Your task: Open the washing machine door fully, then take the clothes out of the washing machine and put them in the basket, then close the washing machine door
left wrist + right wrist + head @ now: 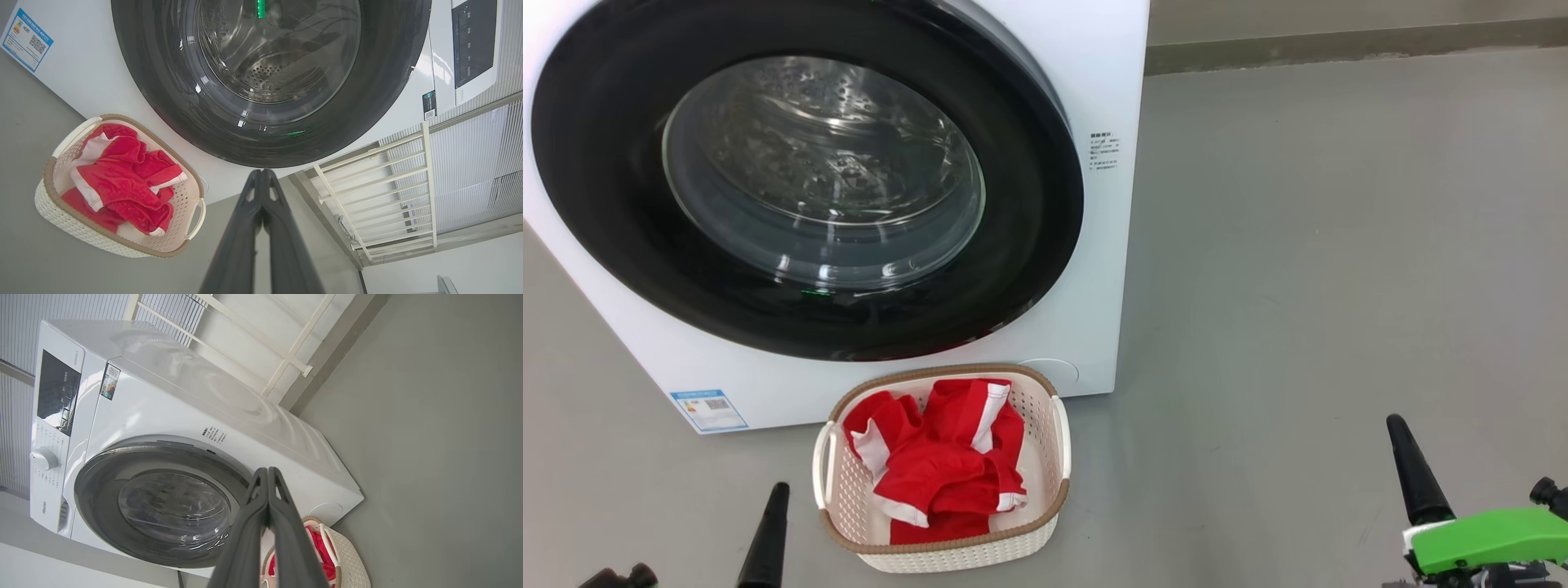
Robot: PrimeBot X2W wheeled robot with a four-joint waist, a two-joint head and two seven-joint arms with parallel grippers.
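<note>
Two dark fingers pressed tight together, tip to tip with nothing between them, make up the left gripper (778, 494). It points up over the floor (1298, 245) in front of the washing machine (1094, 73), short of its lower left corner. On that corner of the washing machine's front sits a small blue label (709, 410). The washing machine door (809, 180) lies flat against the washing machine's front, its black rim unbroken around the glass bowl, and the perforated drum shows through the glass. Just in front of the washing machine, below the door's right half, the basket (943, 370) stands on the floor near the white front panel; whether it touches the panel cannot be told. The clothes (947, 469) lie heaped inside it, red with white stripes. In front of the washing machine and well off to its right, the right gripper (1398, 426) points up. Its fingers are likewise closed on each other and empty, with a green part (1486, 539) at its base.
</note>
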